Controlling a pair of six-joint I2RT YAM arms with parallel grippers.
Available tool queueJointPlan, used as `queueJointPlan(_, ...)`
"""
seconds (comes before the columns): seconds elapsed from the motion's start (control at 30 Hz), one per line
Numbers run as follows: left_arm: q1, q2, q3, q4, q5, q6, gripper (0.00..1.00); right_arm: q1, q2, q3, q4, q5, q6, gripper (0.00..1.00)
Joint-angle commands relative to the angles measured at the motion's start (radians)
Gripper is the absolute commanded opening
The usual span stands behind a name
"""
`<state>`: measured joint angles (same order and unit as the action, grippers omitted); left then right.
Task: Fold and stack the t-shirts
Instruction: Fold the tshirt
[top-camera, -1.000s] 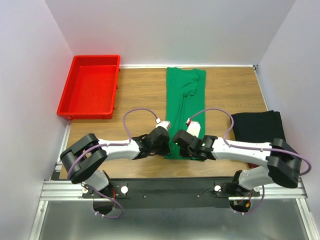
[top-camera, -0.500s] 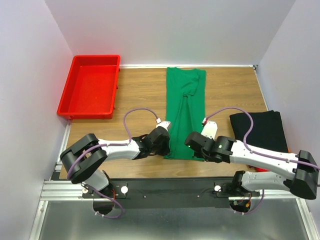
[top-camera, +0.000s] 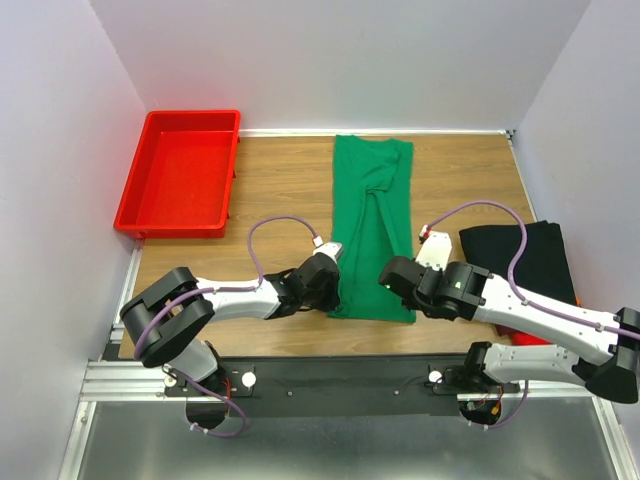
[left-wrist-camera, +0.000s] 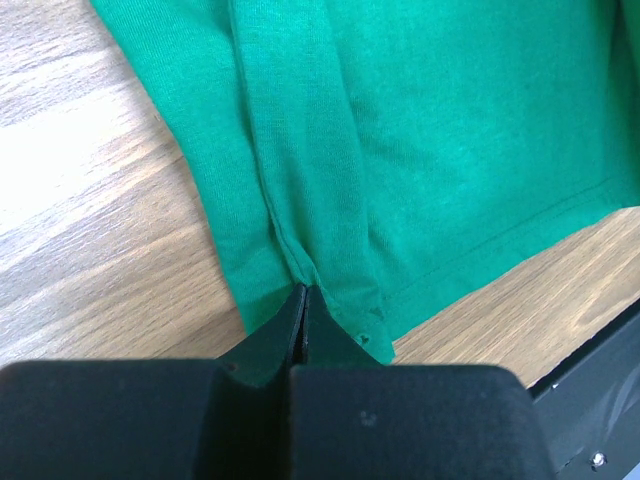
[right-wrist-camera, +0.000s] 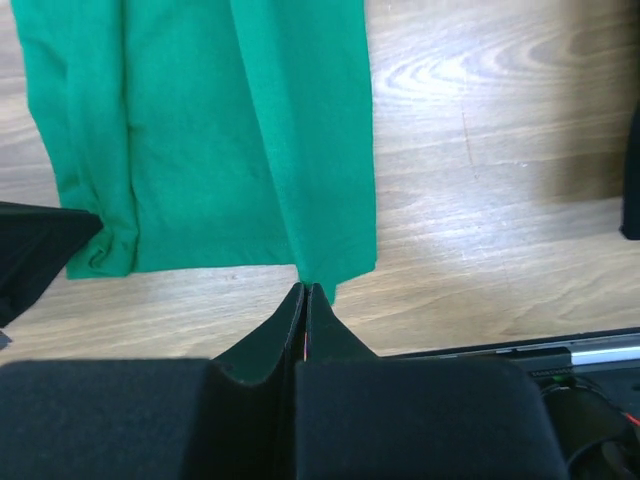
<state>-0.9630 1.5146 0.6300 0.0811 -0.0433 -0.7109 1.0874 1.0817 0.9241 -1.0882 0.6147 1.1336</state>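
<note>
A bright green t-shirt, folded lengthwise into a long strip, lies flat down the middle of the wooden table. My left gripper is shut on the near left corner of its hem, and the cloth bunches into a ridge at the closed tips. At the near right corner, my right gripper is shut on the hem, which runs straight into its tips. A folded black t-shirt lies at the right, and a strip of red cloth shows under the right arm.
A rigid red plastic tray stands at the back left corner. White walls close in the table on three sides. The black rail at the table's near edge lies in front of both grippers.
My right gripper has moved to the right with the hem corner, spreading the shirt's near edge wider. The left gripper has stayed in place.
</note>
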Motion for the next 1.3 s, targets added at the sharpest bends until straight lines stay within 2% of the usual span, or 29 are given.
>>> queueJointPlan(0.0, 0.004, -0.008, 0.002, -0.05, -0.001, 0.03, 0.0, 0.008, 0.04, 0.081, -0.09, 0.079, -0.004, 0.06)
queueJointPlan(0.33, 0.004, -0.014, 0.0, -0.053, -0.004, 0.033, 0.0, 0.008, 0.165, 0.122, -0.073, 0.053, -0.083, 0.07)
queueJointPlan(0.6, 0.004, -0.014, 0.004, -0.06, -0.003, 0.034, 0.0, 0.009, 0.201, 0.002, 0.155, -0.084, -0.117, 0.07)
queueJointPlan(0.8, 0.004, -0.014, 0.004, -0.064, -0.006, 0.034, 0.0, 0.009, 0.221, -0.034, 0.22, -0.115, -0.109, 0.06)
queueJointPlan(0.97, 0.004, -0.011, 0.005, -0.066, -0.006, 0.036, 0.0, 0.008, 0.14, -0.021, 0.171, -0.072, -0.117, 0.07)
queueJointPlan(1.07, 0.004, -0.008, 0.008, -0.066, -0.003, 0.039, 0.0, 0.008, 0.107, 0.024, 0.041, -0.021, -0.101, 0.08)
queueJointPlan(1.27, 0.004, -0.004, 0.014, -0.066, -0.003, 0.042, 0.0, 0.008, 0.121, 0.116, -0.038, 0.033, -0.138, 0.1)
